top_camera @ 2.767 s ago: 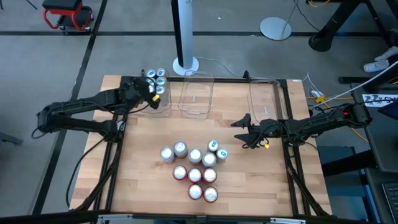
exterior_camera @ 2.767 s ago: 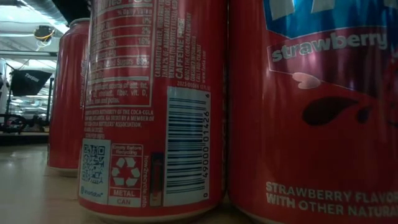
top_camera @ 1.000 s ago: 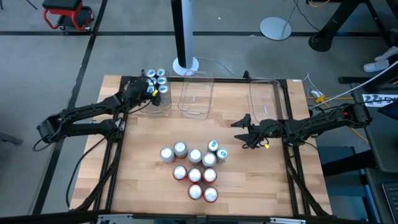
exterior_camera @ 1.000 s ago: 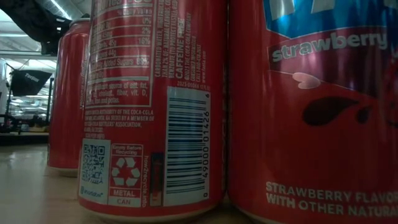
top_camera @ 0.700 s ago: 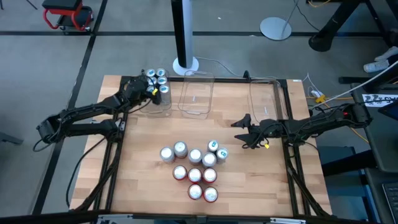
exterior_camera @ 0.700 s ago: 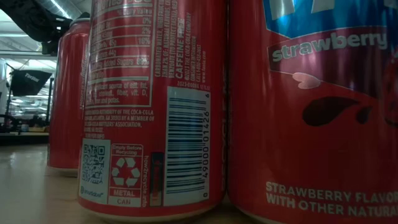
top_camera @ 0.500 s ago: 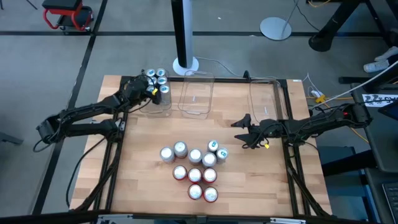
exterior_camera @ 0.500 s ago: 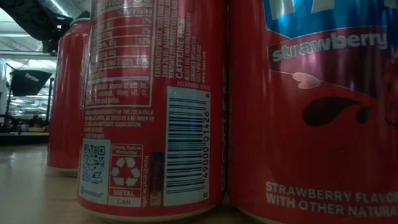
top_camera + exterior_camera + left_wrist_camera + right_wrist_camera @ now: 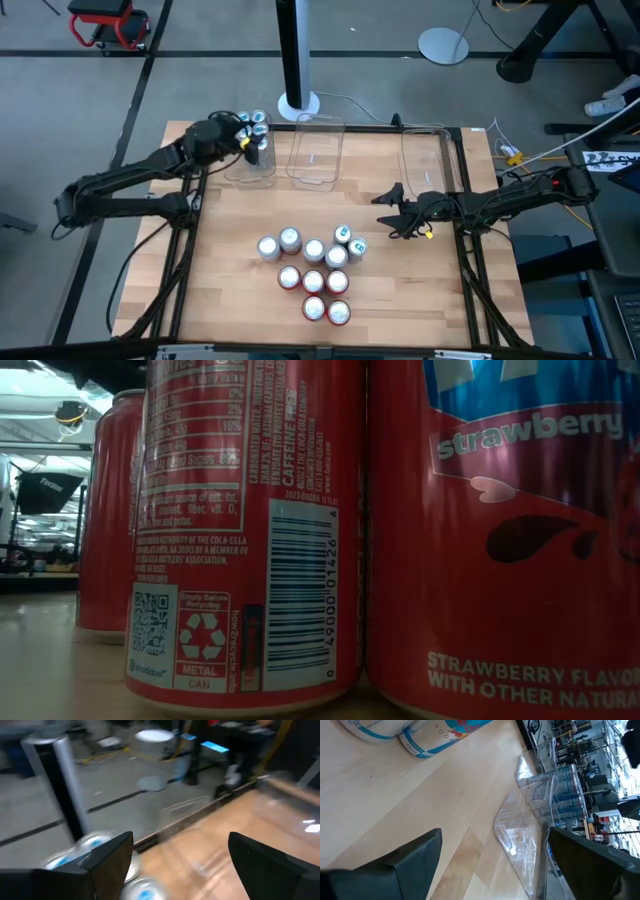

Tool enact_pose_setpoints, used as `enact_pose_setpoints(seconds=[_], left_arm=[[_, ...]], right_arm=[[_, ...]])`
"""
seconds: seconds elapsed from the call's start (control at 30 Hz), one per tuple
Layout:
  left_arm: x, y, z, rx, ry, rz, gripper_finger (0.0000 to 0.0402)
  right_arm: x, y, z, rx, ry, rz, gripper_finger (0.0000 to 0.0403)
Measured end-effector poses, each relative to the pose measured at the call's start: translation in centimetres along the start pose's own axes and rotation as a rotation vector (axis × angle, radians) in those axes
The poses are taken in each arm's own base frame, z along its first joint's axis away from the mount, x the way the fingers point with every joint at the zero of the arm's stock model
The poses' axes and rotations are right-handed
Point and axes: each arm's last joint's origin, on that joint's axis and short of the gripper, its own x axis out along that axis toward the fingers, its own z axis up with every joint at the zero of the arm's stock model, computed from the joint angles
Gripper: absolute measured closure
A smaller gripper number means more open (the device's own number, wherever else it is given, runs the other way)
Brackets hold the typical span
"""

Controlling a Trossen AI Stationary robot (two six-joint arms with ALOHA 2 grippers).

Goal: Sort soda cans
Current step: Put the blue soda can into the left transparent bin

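Note:
Several soda cans (image 9: 314, 272) stand upright in a cluster on the table's middle: silver-topped ones at the far side, two teal ones (image 9: 349, 240) at the right, red ones (image 9: 245, 530) nearest. More blue-topped cans (image 9: 258, 126) stand in the far-left clear tub (image 9: 252, 165); the left wrist view shows them (image 9: 95, 845) just below the fingers. My left gripper (image 9: 241, 138) (image 9: 180, 855) hovers open above that tub with nothing between its fingers. My right gripper (image 9: 386, 211) (image 9: 495, 855) stands open, low over the table, right of the cluster.
Two more clear tubs stand along the far edge, one in the middle (image 9: 316, 155) and one at the right (image 9: 425, 155). A white pole base (image 9: 298, 102) stands behind the table. Bare wood lies to the left and right of the can cluster.
My left gripper has risen above the far-left tub and tipped up toward level; the cans in the tub stay where they were. My right arm has kept still.

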Motion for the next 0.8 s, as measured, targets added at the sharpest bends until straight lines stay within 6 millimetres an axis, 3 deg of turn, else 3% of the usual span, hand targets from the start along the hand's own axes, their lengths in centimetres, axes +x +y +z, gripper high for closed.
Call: enact_pose_setpoints(seconds=[0.37, 0.53, 0.8], left_arm=[[0.7, -7.6, -0.9, 0.115, -0.08, -0.418, 0.0086], [1.9, -10.8, -2.4, 0.162, -0.051, -0.515, 0.0086], [3.7, -16.1, -2.9, 0.234, 0.036, -0.642, 0.0086]], right_arm=[[0.0, 0.0, 0.0, 0.001, 0.0, 0.001, 0.0036], [0.0, 0.0, 0.0, 0.003, 0.002, 0.005, 0.0036], [0.0, 0.1, -0.1, 0.003, 0.008, 0.014, 0.0036]])
